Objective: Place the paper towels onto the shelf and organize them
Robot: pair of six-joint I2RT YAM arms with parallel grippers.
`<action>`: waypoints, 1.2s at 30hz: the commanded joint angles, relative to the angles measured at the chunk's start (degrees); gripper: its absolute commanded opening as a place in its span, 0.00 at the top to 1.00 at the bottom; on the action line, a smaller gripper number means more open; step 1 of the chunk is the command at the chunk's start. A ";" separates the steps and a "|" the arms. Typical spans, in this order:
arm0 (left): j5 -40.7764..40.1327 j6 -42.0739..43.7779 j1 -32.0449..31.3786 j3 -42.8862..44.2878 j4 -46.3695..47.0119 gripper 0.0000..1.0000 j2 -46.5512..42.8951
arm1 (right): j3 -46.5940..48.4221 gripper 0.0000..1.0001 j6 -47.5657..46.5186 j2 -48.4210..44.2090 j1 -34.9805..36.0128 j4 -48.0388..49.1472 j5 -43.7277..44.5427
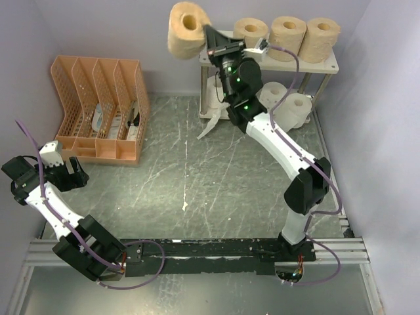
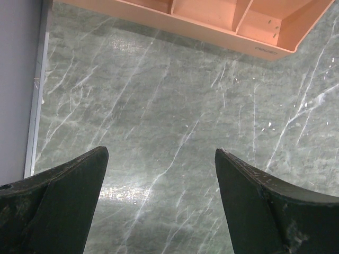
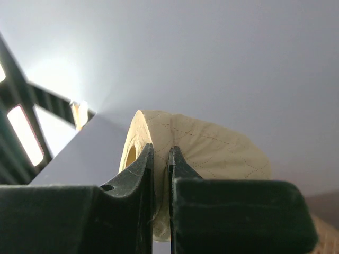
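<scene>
My right gripper is shut on a tan paper towel roll, held high in the air left of the shelf. In the right wrist view the fingers pinch the roll's outer edge, none inside the core. Three tan rolls stand in a row on the shelf's top board. White rolls sit on the lower tier, partly hidden by my right arm. My left gripper is open and empty over the table at the near left, also in the left wrist view.
An orange slotted file organizer stands at the back left; its front edge shows in the left wrist view. A white paper scrap lies by the shelf's left leg. Walls close in on left, back and right.
</scene>
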 commanded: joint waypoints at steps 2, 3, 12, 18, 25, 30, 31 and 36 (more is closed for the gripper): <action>0.84 -0.08 0.61 2.07 0.61 0.06 -0.23 | 13.53 1.00 -2.49 6.00 -3.31 -10.16 9.97; 0.80 -0.08 0.60 2.08 0.66 0.06 -0.08 | 15.67 1.00 -3.50 6.88 -3.33 -12.07 11.04; 0.79 -0.07 0.61 2.00 0.63 0.06 -0.21 | 30.48 1.00 -5.76 16.46 -6.15 -18.62 13.07; 0.92 0.02 0.61 2.07 0.65 0.06 -0.23 | 37.71 1.00 -8.87 21.31 -7.31 -21.70 17.30; 1.39 0.46 0.61 2.22 0.23 0.06 0.21 | 35.75 1.00 -9.72 22.33 -10.36 -19.73 17.64; 1.42 0.54 0.61 2.29 0.12 0.06 0.64 | 35.89 0.83 -7.94 23.26 -12.36 -18.91 15.97; 1.43 0.54 0.60 2.28 0.08 0.06 0.67 | 36.10 0.77 -7.82 23.63 -12.65 -18.57 15.90; 1.43 0.54 0.58 2.30 0.13 0.06 0.66 | 40.55 0.01 -4.50 27.71 -15.32 -19.05 9.73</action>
